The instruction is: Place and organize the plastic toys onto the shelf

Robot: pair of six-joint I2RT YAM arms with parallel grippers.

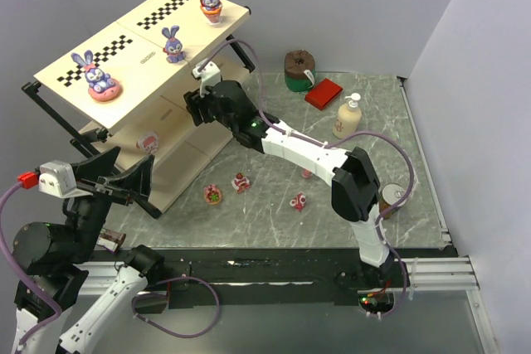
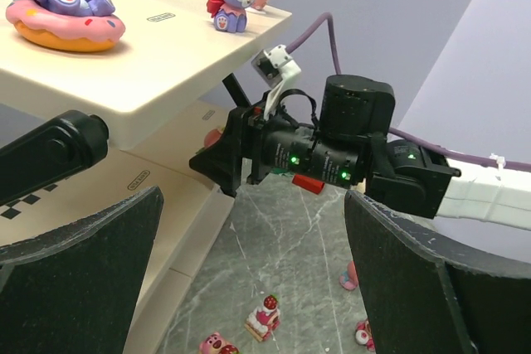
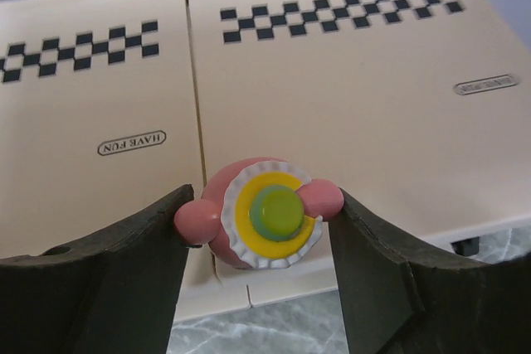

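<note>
The shelf [image 1: 141, 60] stands at the back left, with three purple bunny toys [image 1: 98, 76] [image 1: 172, 44] [image 1: 211, 2] on its top board. A pink toy [image 1: 147, 143] sits on a lower board. My right gripper [image 1: 196, 104] reaches under the top board's edge. It is shut on a round pink toy [image 3: 274, 213] with a yellow and green cap, held over a checkered board's front edge [image 3: 348, 263]. My left gripper [image 2: 253, 205] hangs open and empty at the shelf's near corner. Several small toys [image 1: 213, 195] [image 1: 241, 182] [image 1: 299, 201] lie on the table.
At the back of the grey marble table stand a brown and green tub [image 1: 299, 70], a red box [image 1: 323, 93] and a cream pump bottle [image 1: 348, 116]. A tin can [image 1: 392, 200] sits beside the right arm. Walls close the back and right sides.
</note>
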